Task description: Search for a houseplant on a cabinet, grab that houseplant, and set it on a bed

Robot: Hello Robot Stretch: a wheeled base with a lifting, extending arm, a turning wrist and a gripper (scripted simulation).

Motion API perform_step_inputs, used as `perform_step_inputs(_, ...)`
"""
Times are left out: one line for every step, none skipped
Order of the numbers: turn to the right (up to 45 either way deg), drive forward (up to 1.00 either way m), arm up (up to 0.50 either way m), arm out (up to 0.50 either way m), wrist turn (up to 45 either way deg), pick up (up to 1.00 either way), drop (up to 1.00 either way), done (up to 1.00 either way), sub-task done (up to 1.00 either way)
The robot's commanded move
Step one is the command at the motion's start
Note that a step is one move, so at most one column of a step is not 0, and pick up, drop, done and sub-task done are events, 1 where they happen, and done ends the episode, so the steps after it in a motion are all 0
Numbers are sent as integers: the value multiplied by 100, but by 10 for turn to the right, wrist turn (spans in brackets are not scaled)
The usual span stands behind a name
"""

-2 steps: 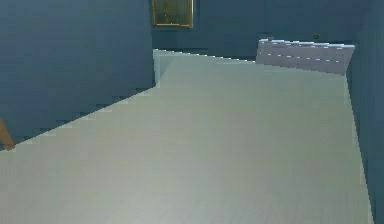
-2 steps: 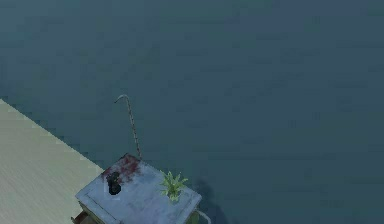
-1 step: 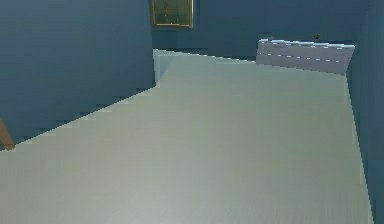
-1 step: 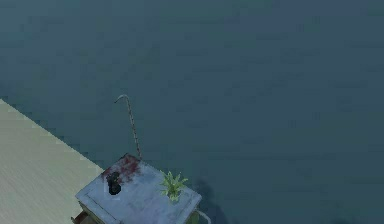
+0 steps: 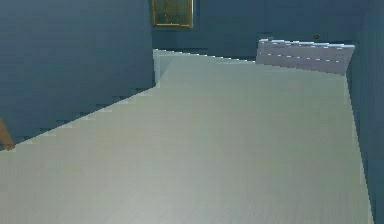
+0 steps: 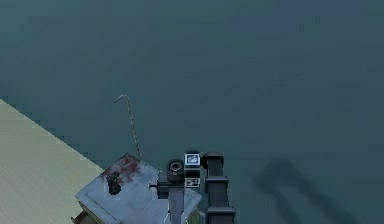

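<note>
The tool (image 6: pixel 160 187) hung low over a grey bench (image 6: pixel 130 205), at the end of the dark arm (image 6: pixel 216 190). I could not tell whether its fingers were apart or together, nor whether it held anything, for the bench top lay right behind it.

Just off the tool's finger end sat a dark blob (image 6: pixel 113 186), with a reddish patch (image 6: pixel 122 162) a little beyond and a thin hooked stalk (image 6: pixel 128 125) rising farther out. That cluster looked the likeliest houseplant, though I could not swear to it.

The danger, to my eye, lay in that closeness. A sideways nudge from the tool might tip the blob or shove it off the bench edge, and the stalk could snag. The blue wall (image 6: pixel 250 70) seemed near beyond the tool, so reaching further risked striking it. A pale slab (image 5: pixel 305 55), perhaps the bed, lay well apart from the tool.
</note>
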Motion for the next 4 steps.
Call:
perform_step_inputs(0,0,0,0,450,0,0,0,0)
perform_step_inputs(0,0,0,0,450,0,0,0,0)
perform_step_inputs(0,0,0,0,450,0,0,0,0)
perform_step_inputs(0,0,0,0,330,0,0,0,0)
